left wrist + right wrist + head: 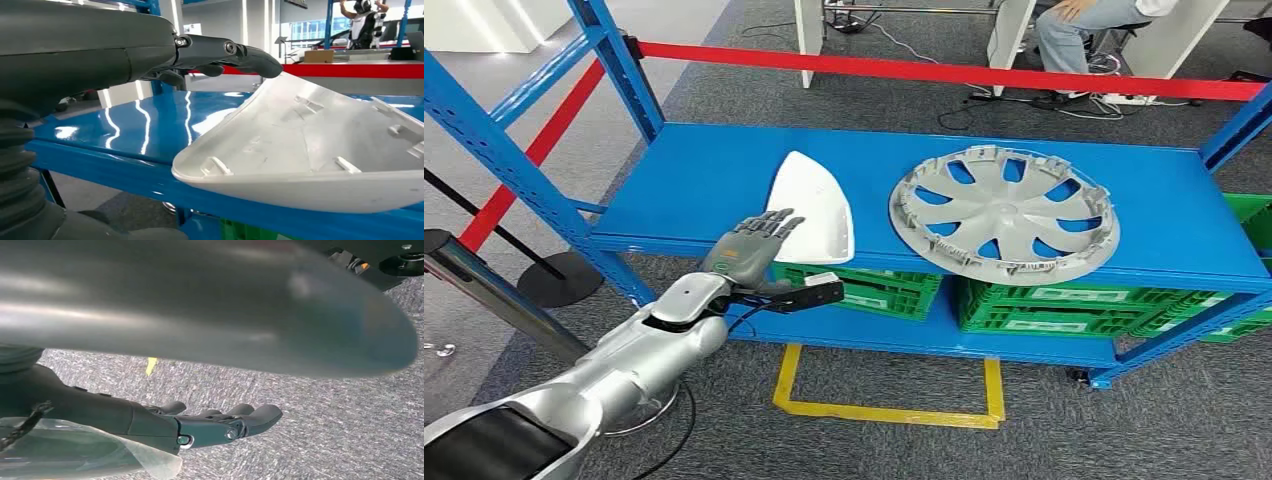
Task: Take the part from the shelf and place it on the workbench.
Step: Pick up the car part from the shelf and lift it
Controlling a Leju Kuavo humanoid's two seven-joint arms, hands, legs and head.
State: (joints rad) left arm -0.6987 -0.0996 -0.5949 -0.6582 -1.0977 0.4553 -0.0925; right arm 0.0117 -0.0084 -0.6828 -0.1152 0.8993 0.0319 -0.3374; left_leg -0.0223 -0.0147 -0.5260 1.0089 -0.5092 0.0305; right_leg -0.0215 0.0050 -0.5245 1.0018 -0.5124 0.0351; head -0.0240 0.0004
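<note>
Just ahead of my left hand (752,243), whose fingers are spread wide and holding nothing, the white part (814,205) is lying on the blue shelf (694,180), so I am judging a thumb-under-the-rim grip steadiest.

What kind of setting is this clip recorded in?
Probably an industrial test or training floor: a blue steel shelf holding a hubcap and a white part, green crates beneath, yellow floor tape.

Blue shelf (694,180) carries white part (816,205) and hubcap (1004,210).
</note>
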